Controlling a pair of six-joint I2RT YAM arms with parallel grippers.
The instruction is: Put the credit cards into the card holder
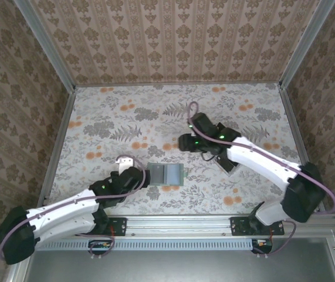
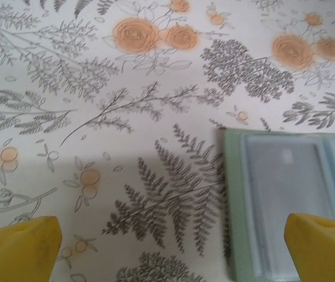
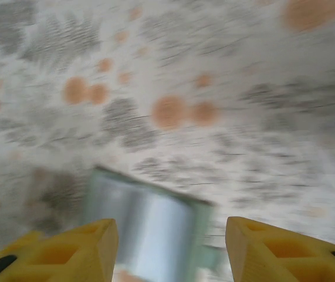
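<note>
The left hand (image 2: 173, 238) is spread wide, its yellow fingertips (image 2: 20, 244) low over the flowered table (image 2: 126, 88) with nothing between them. Its right fingertip hangs at the near edge of the card holder (image 2: 284, 194), which lies open and flat on the table, a clear window showing inside. The right hand (image 3: 172, 249) hangs farther back, its fingers apart with nothing seen in the gap; through the blur, the card holder (image 3: 149, 229) lies beyond them.

No lettering, number or brand is legible on the card holder (image 2: 284, 188) or the floral tablecloth (image 2: 97, 117).
</note>
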